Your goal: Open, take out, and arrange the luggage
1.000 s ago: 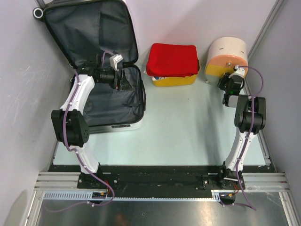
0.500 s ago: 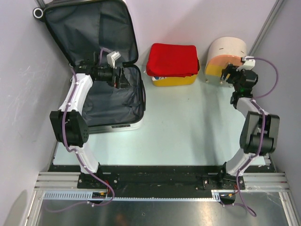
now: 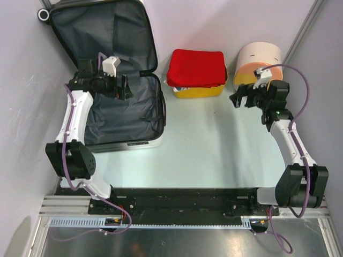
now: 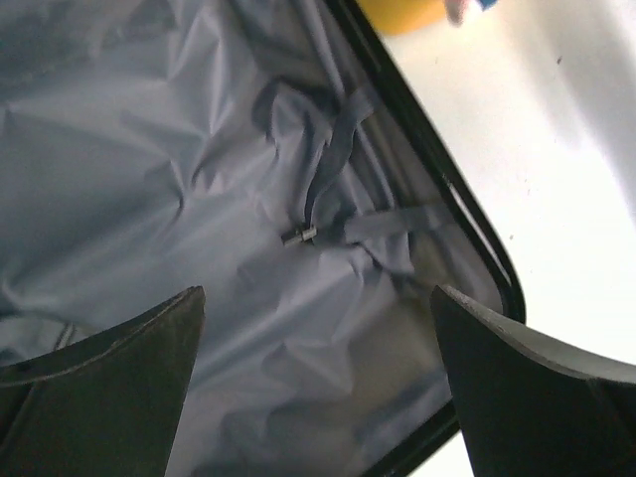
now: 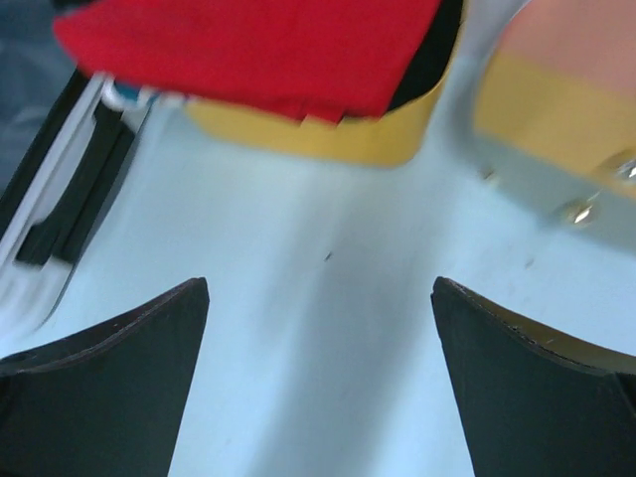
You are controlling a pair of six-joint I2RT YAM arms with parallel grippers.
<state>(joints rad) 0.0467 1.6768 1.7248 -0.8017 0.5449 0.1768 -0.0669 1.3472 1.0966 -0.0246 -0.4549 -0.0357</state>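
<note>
The luggage [image 3: 128, 120] lies open at the far left corner of the table [image 3: 214, 144]. Its lower half is flat on the surface and its lid [image 3: 102, 37] is propped against the back wall, with one black wheel [image 3: 44, 14] at the lid's top corner. Both halves show dark grey lining.

The left gripper [image 3: 127, 88] hangs over the lower half near the hinge line, jaws apart with nothing between them. From above the lining reads as a plain grey sheet. The left wrist view shows more: crumpled fabric, a grey strap [image 4: 333, 149] running across it and ending at a small metal buckle [image 4: 299, 236]. The black rim cuts diagonally, with bare table beyond it. The two fingers [image 4: 99, 397] fill that view's lower corners, and the buckle lies in the fabric seen between them. Neither view shows how far the tips are above the lining.

The right gripper [image 3: 240, 96] hovers over bare table in front of the drawer box [image 3: 260, 56]. It points left toward the yellow basket [image 3: 195, 92], which is topped by a red cloth [image 3: 195, 67]. Its jaws are spread wide and empty.

The right wrist view is blurred. It shows the cloth overhanging the basket's yellow wall, and the box's orange side at the right. A dark-and-white strip at the left edge is probably the luggage's rim. Only the top view shows the whole row: the basket stands between luggage and box, apart from both.
</note>
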